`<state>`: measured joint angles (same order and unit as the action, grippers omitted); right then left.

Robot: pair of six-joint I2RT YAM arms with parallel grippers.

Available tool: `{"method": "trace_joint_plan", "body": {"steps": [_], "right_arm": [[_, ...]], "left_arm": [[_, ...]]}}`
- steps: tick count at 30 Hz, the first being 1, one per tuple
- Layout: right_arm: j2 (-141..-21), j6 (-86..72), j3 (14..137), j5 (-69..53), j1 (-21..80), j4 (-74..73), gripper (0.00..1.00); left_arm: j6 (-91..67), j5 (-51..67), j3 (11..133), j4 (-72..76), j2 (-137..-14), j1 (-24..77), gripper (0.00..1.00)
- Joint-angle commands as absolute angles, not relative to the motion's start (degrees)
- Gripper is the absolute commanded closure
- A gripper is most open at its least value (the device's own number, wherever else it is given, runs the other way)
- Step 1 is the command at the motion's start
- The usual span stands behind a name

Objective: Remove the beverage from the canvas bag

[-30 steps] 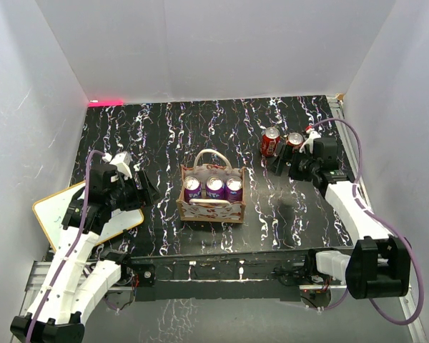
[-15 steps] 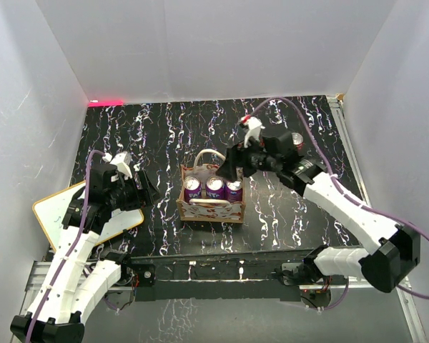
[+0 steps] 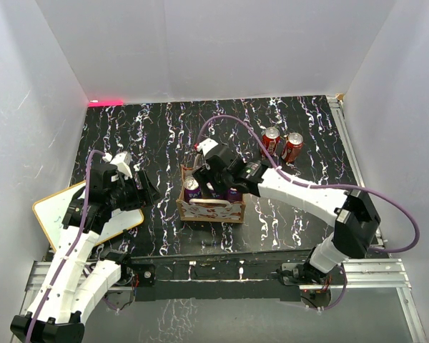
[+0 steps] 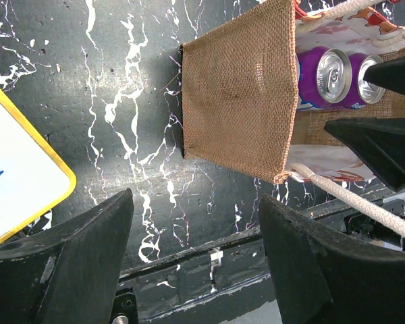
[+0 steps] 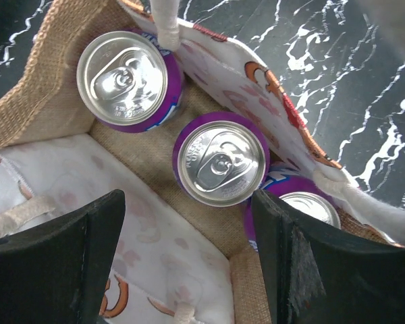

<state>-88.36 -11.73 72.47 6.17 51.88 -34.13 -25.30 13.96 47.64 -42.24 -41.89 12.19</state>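
Bag (image 3: 209, 208) sits mid-frame in the top view, with three purple cans (image 5: 221, 162) upright inside. Right gripper (image 5: 185, 229) hangs over the bag mouth, fingers spread and gripping nothing, rope handle (image 5: 166, 19) at top of frame. Left gripper (image 4: 196, 250) is spread and empty, left of the bag, board (image 3: 51, 209) beside it. Only the top view shows the two red cans (image 3: 282, 143), upper right. There the right arm covers most of the purple cans; the right wrist view shows all three.

The black table (image 3: 164, 136), veined with white, carries the canvas bag (image 3: 211, 209) near its middle. Two red cans (image 3: 271, 141) (image 3: 293, 146) stand upright side by side at far right, and a white board (image 3: 53, 211) with a yellow rim lies at the near-left edge.
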Motion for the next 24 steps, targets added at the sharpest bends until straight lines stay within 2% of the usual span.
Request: {"method": "trace_joint_plan", "body": {"steps": [1,15,24], "right_arm": [[-89.1,-9.9,77.2,15.1,52.8,-34.9,0.22],[-94.5,-6.5,79.9,16.7,53.0,-34.7,0.17],[-97.6,-5.9,80.1,17.8,53.0,-34.3,0.09]], "left_arm": [[-25.0,14.0,47.8,-42.2,-41.3,12.1,0.28],[-25.0,14.0,47.8,-42.1,-41.7,12.1,0.28],[-25.0,14.1,47.8,-42.1,-41.9,12.1,0.28]]}}
